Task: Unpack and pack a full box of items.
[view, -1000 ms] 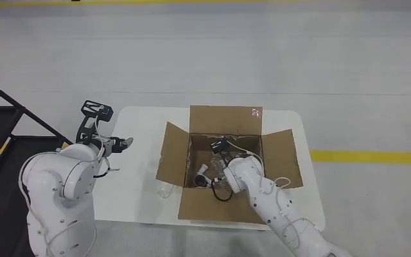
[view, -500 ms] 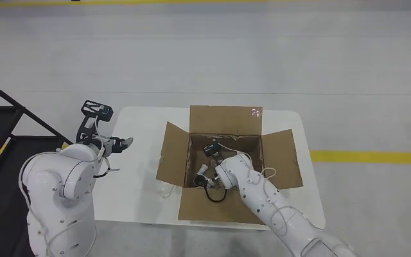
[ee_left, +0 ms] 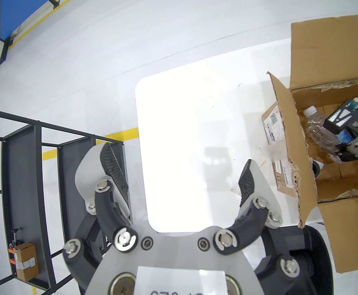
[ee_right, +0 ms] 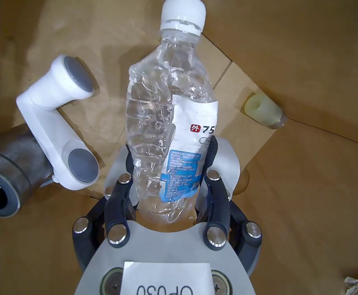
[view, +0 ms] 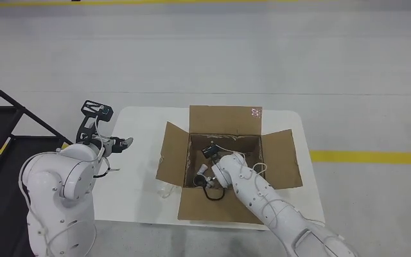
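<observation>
**Right end effector (ee_right: 172,157) gripping crumpled clear plastic bottle with white cap (ee_right: 167,106), inside open brown cardboard box (view: 225,119)**

Your right end effector is clamped around the bottle's lower body. On the box floor beside it lie a white L-shaped plastic fitting (ee_right: 56,117) and a stubby pale yellow cylinder (ee_right: 264,110). Your left end effector (ee_left: 179,159) hangs spread wide, holding nothing, near the white table's (view: 141,186) left edge, well apart from the box.

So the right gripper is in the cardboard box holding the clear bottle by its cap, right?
No: the right gripper holds the clear bottle around its lower body, not the cap, in the cardboard box, as the right wrist view shows.
</observation>
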